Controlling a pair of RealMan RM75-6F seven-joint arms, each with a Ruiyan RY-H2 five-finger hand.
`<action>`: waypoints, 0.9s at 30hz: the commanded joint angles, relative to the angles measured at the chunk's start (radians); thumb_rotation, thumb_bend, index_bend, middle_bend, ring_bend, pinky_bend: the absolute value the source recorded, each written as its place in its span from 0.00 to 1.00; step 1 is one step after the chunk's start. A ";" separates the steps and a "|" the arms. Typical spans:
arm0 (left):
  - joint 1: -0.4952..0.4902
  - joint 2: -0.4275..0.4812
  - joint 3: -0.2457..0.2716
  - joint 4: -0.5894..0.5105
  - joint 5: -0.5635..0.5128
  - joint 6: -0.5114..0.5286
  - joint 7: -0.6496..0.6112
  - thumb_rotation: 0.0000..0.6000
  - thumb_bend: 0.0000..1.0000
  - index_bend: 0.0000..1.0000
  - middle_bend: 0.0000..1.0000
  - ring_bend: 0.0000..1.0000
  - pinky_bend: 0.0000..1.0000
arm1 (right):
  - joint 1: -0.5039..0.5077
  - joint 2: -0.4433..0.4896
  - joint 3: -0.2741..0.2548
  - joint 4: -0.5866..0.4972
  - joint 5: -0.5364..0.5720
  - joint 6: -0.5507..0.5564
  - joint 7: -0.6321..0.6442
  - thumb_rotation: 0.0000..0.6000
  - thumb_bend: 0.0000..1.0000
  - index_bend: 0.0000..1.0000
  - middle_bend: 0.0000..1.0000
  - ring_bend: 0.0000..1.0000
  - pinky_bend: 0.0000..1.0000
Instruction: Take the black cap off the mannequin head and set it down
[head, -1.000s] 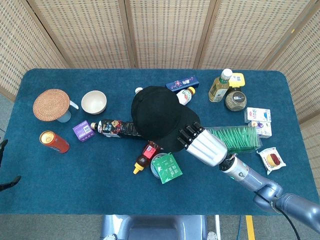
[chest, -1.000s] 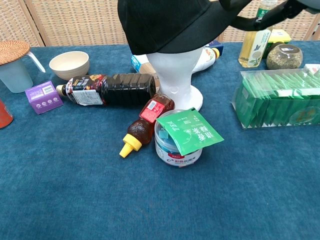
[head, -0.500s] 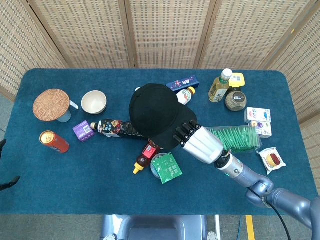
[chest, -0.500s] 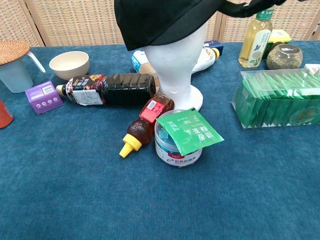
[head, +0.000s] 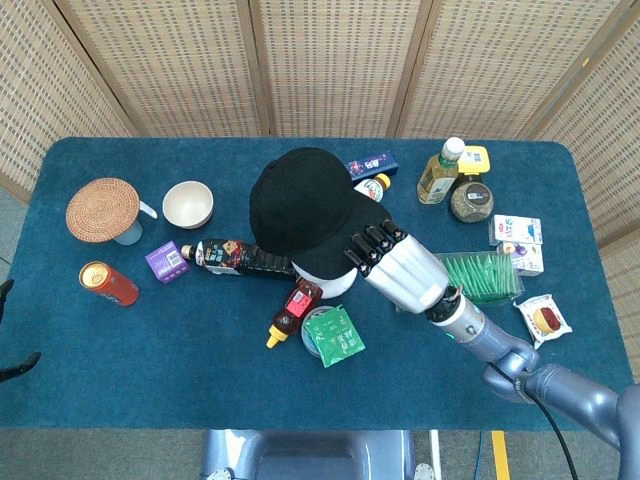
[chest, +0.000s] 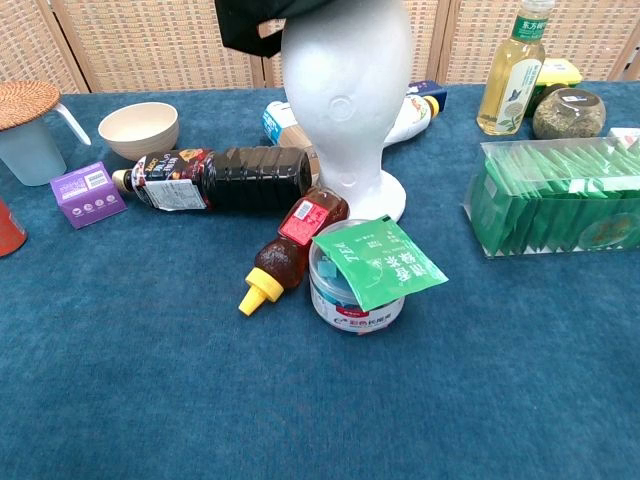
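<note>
The black cap hangs above the middle of the table, and my right hand grips its brim from the right. In the chest view only the cap's lower edge shows at the top. The white mannequin head stands upright below it, bare from the crown down in the chest view; in the head view just a sliver of the mannequin head peeks out under the brim. The cap has come up off the head. My left hand's fingertips show at the left edge of the head view.
Around the mannequin base lie a dark sauce bottle, a small red-labelled bottle and a round tub with a green packet. A green packet box stands to the right, a bowl and a lidded cup to the left.
My right hand has lifted the cap up and toward the far left, clear of the mannequin head, which now shows bare in the chest view.
</note>
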 joint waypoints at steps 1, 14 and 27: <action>0.000 0.001 0.000 -0.001 0.000 0.000 -0.002 1.00 0.09 0.00 0.00 0.00 0.07 | 0.018 0.018 0.024 -0.027 0.007 0.000 -0.019 1.00 0.37 0.66 0.65 0.64 0.74; 0.004 0.014 0.002 0.001 0.009 0.002 -0.031 1.00 0.10 0.00 0.00 0.00 0.07 | 0.013 0.081 0.096 -0.047 0.127 -0.016 -0.081 1.00 0.37 0.67 0.66 0.64 0.74; 0.003 0.004 0.009 0.000 0.016 0.000 -0.008 1.00 0.09 0.00 0.00 0.00 0.07 | -0.167 0.078 -0.002 0.277 0.226 0.075 0.054 1.00 0.38 0.67 0.66 0.64 0.75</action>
